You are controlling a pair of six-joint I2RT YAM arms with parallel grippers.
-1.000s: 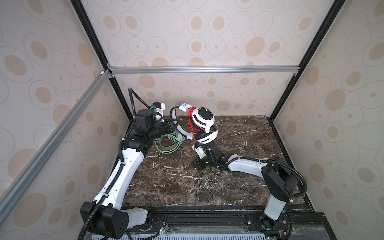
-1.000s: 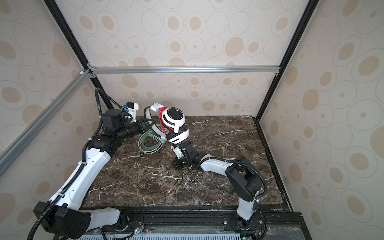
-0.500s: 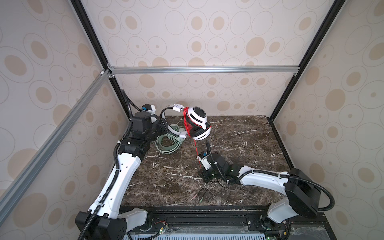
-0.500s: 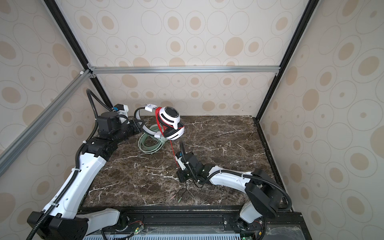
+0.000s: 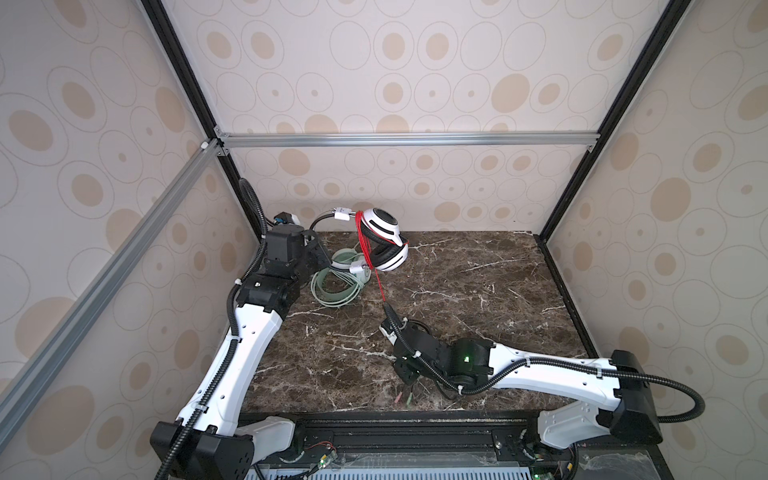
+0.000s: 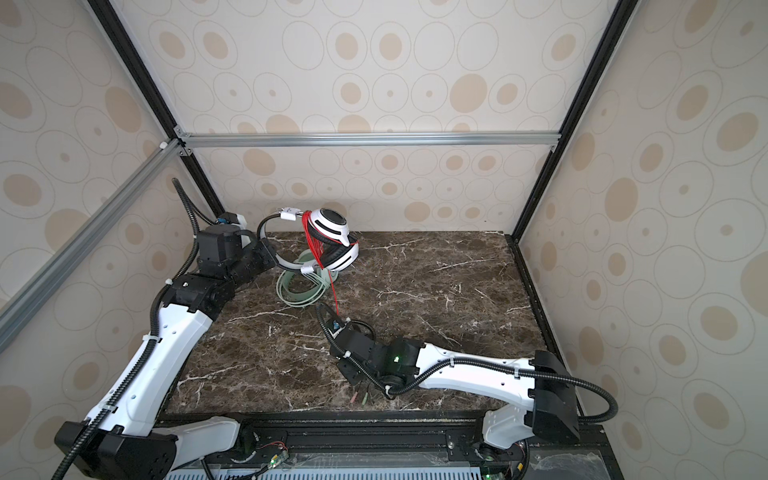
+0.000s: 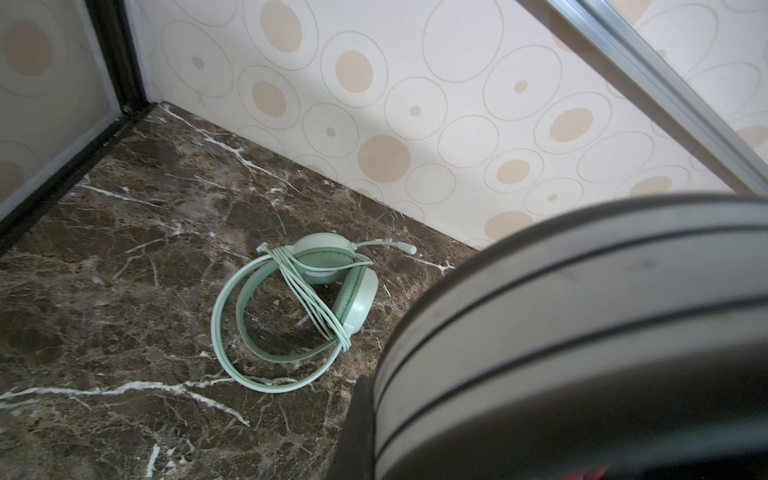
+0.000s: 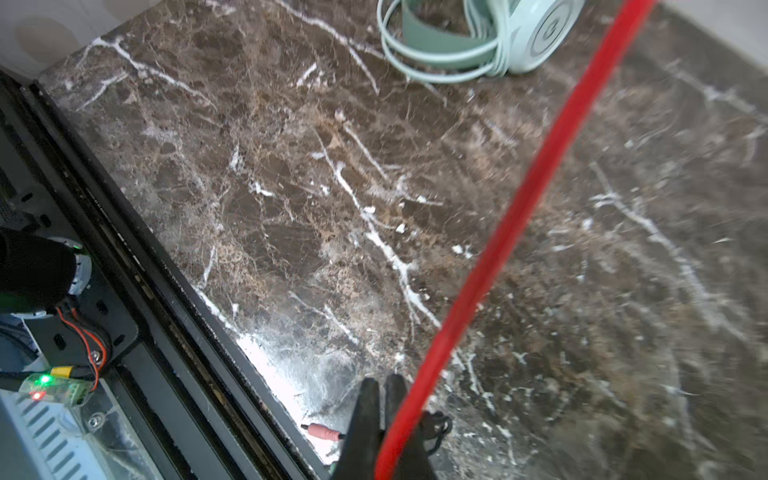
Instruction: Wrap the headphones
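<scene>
Looking in, I see a brown marble counter (image 5: 478,291) boxed by circle-patterned walls. At the back left, the left hand (image 5: 320,251) clamps the white-and-black headset (image 5: 384,241) by its headband, holding it aloft. Low at mid-counter, the right hand (image 5: 390,318) pinches its taut red cable (image 5: 376,274). The mint-green headset (image 5: 336,286) lies on the counter, its cable wound around it.

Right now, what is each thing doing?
white-and-black headset: held up off the table, partly wrapped.
red cable: wound round that headset, one strand stretched down to the right gripper.
mint-green headset: lying on the table, its cable wrapped round it.
left gripper: shut on the white-and-black headset.
right gripper: shut on the red cable.
plugs: lying on the table.
</scene>
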